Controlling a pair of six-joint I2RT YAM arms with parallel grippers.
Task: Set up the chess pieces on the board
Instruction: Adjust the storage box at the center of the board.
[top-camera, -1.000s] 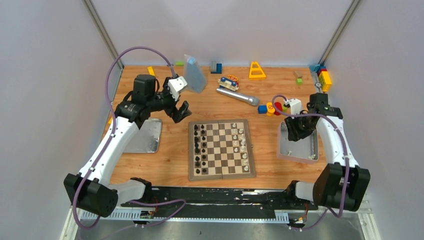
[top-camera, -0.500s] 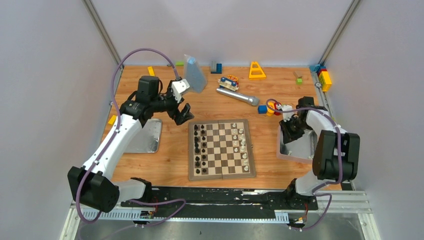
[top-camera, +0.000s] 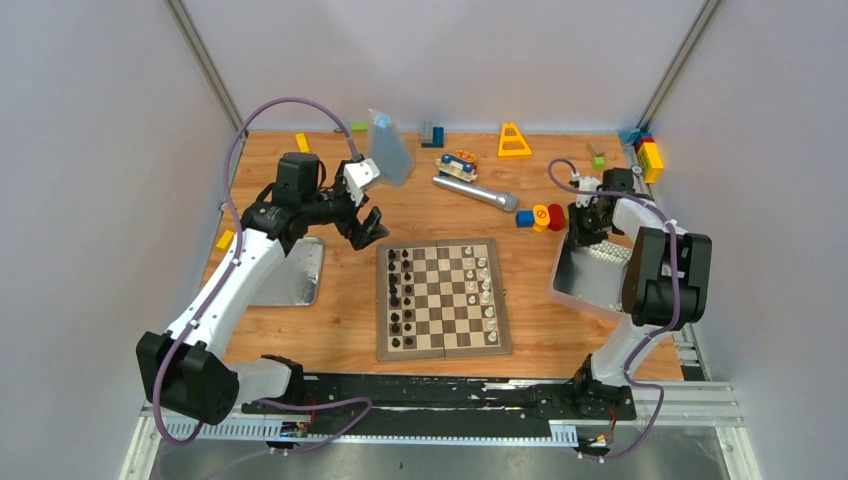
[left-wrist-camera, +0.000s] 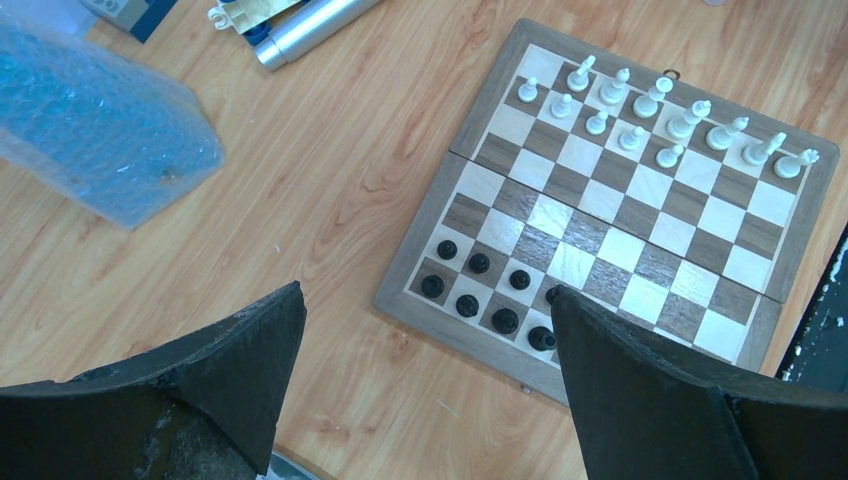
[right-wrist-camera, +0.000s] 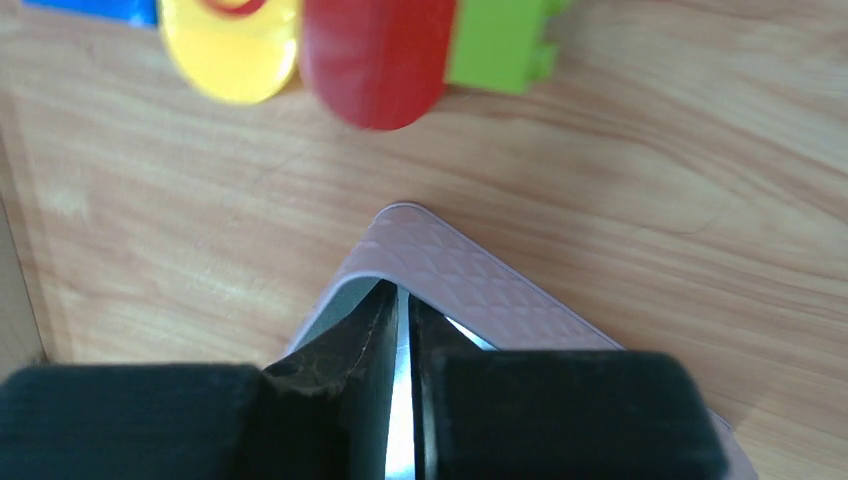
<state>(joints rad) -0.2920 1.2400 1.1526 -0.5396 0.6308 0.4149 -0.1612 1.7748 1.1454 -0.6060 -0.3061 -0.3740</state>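
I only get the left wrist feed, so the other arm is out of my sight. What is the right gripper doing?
Observer: The right gripper is shut inside a corner of the metal tin, right of the board.
Operator: Is the tin lying flat?
Observer: No, it looks tilted, its far corner raised off the table.
Operator: Anything close to it?
Observer: Coloured toy blocks lie just beyond that corner, apart from it.

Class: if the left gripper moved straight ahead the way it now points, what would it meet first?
Probably the board, at its corner by the black pieces, or the table just short of it; depth is unclear. The open left gripper aims there.
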